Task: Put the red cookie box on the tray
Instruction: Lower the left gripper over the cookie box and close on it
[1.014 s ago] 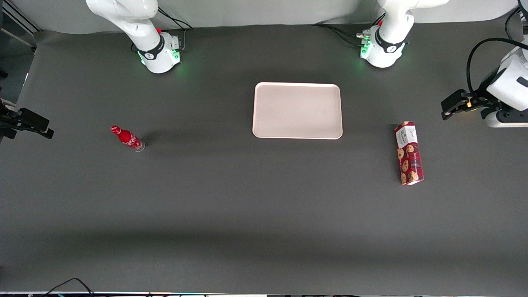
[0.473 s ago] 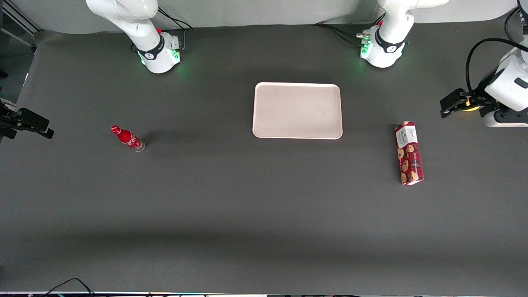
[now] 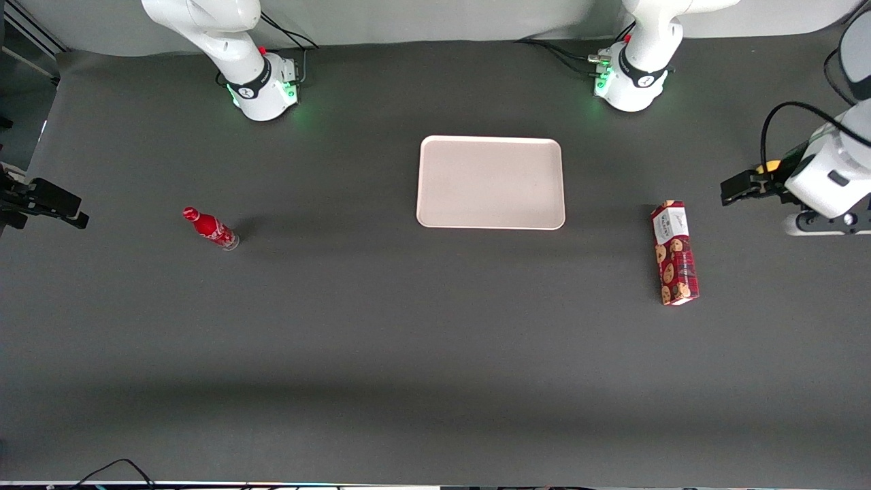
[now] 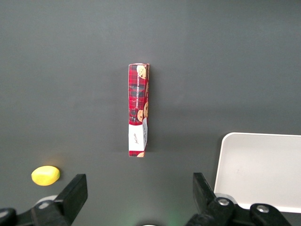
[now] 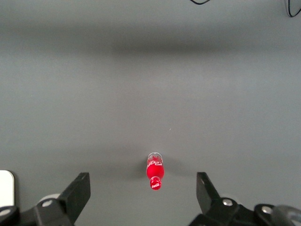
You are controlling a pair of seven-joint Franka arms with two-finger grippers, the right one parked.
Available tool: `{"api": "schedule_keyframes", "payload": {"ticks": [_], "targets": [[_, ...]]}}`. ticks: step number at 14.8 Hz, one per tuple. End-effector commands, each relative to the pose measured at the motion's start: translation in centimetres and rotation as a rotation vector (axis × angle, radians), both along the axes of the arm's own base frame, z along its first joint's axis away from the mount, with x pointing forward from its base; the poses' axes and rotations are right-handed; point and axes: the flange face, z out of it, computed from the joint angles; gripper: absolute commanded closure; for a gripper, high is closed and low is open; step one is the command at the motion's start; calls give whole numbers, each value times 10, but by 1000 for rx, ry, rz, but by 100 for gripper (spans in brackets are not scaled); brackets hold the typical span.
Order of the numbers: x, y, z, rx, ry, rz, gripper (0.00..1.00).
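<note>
Above the table near the red cookie box [image 3: 674, 252], pincer [image 4: 136, 197] spread wide, holding nothing, tray [image 3: 490, 182] apart.

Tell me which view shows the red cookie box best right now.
The left wrist view: the red cookie box lies whole beyond the open fingers of the gripper, clear of the tray. The front view shows it whole but smaller. The right wrist view shows none of it.

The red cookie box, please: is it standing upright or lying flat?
Lying flat: the red cookie box rests lengthwise on the table, apart from the open gripper.
</note>
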Motion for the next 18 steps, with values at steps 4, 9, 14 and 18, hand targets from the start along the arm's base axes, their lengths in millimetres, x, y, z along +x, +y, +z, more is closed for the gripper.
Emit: {"api": "schedule_keyframes", "payload": {"ticks": [4,9,14,18], "targets": [[-21,16,-116,-1,11,-79,0],[-52,24,-207,-7,-19,-74,0],[-55,43,-281,-31,-48,-125,0],[-50,49,-326,-42,-79,-117,0]]}}
